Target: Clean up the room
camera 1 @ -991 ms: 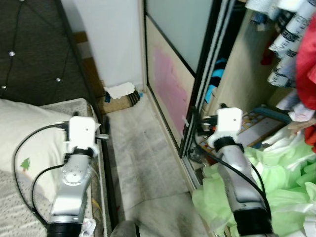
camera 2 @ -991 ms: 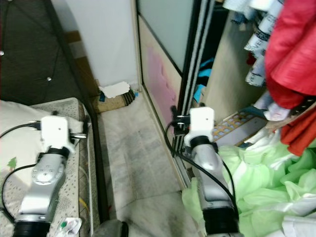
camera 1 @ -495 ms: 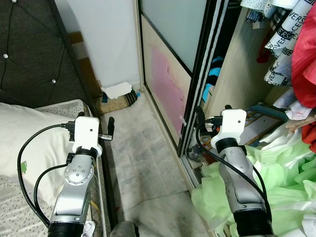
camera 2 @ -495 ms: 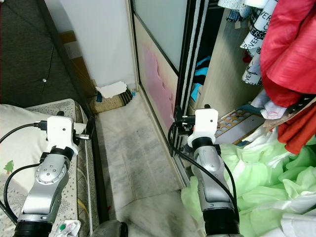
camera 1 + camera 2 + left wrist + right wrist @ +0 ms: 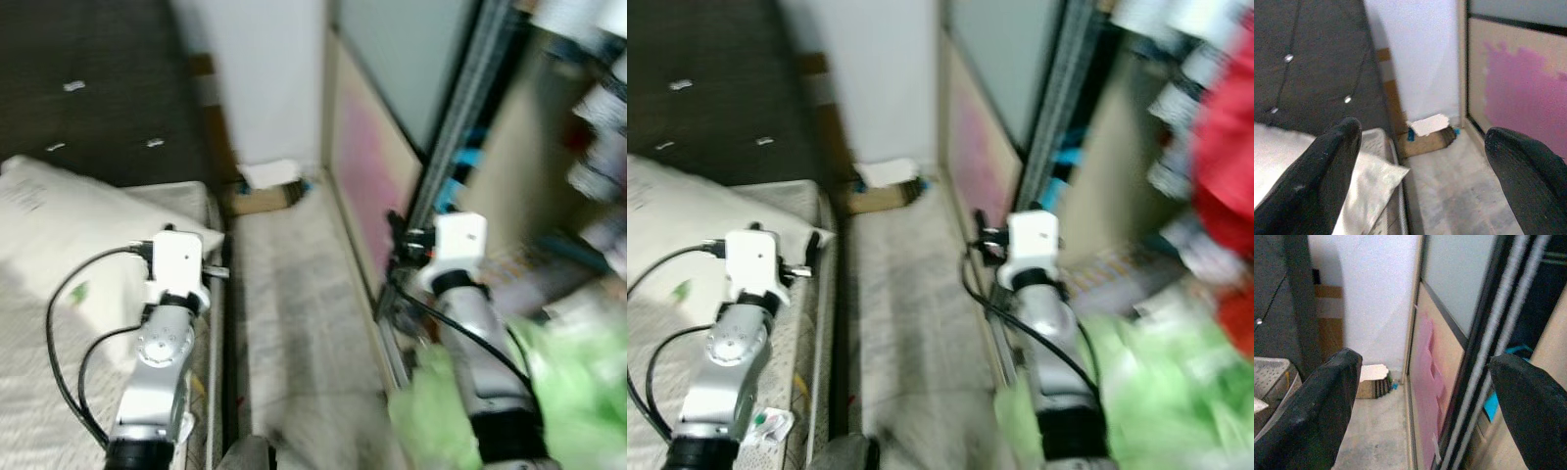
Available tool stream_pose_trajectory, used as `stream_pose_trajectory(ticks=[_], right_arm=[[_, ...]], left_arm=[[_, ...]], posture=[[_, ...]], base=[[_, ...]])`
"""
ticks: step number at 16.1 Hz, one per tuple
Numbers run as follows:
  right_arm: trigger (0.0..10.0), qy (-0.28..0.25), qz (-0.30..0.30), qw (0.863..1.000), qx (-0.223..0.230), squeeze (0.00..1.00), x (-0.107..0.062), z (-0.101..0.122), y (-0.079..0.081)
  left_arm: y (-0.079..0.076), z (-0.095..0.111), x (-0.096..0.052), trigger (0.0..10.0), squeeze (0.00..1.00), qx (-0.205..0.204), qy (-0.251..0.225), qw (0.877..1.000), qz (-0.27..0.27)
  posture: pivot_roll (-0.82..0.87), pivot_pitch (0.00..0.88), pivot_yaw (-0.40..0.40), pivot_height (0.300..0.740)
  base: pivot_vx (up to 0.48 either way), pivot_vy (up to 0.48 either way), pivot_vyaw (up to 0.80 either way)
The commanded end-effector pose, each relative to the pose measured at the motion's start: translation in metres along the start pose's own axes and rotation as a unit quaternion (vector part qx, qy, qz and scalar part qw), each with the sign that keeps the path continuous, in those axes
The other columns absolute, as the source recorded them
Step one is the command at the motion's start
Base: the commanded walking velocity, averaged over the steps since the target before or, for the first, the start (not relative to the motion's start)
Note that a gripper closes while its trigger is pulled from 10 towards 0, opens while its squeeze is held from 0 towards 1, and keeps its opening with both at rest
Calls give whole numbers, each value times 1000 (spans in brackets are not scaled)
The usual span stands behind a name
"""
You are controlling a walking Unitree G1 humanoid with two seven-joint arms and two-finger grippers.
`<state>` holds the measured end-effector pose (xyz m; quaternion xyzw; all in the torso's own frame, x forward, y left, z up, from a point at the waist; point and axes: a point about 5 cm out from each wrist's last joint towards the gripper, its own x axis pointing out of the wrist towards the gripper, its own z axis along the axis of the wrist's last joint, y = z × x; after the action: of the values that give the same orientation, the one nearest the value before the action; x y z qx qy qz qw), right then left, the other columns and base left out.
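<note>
The head views are blurred. The robot stands in a narrow strip of pale grey marbled floor [image 5: 294,313] between a bed and a wardrobe. At about 9 o'clock lies a white pillow [image 5: 69,245] on the bed, under a dark padded headboard with small shiny buttons [image 5: 1303,63]. At about 12 o'clock, against the white wall [image 5: 1415,54], rests a flat brown cardboard piece with a torn white sheet on it [image 5: 1427,128], on the floor in the far corner. At about 2 o'clock stands the sliding wardrobe door with a black frame and a pink patch on its beige panel [image 5: 1427,362]. At about 4 o'clock a heap of light green cloth [image 5: 549,392] lies in the bottom of the open wardrobe just beside the right arm, and red clothing [image 5: 1225,157] hangs above it.

The left gripper [image 5: 1425,161] is held in the air over the bed edge, its two black fingers [image 5: 1327,166] spread wide with nothing between them. The right gripper [image 5: 1425,401] is raised near the wardrobe door, also spread wide and carrying nothing.
</note>
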<state>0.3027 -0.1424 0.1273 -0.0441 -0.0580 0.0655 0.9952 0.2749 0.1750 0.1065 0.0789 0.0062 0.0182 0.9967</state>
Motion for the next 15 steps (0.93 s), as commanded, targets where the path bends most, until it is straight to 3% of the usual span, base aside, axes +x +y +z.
stream_pose_trajectory(ticks=[1,15], right_arm=[[10000,10,-9,1000,-4,0,-3,-4,-7],[10000,-18,19,1000,-14,0,9,7,-2]], left_arm=[[-5,1,0,10000,0,-7,0,1000,-11],[-7,9,5,10000,0,-9,-27,1000,2]], posture=[[57,0,-44,740],[62,0,-49,740]], base=[[0,0,800],[0,0,800]])
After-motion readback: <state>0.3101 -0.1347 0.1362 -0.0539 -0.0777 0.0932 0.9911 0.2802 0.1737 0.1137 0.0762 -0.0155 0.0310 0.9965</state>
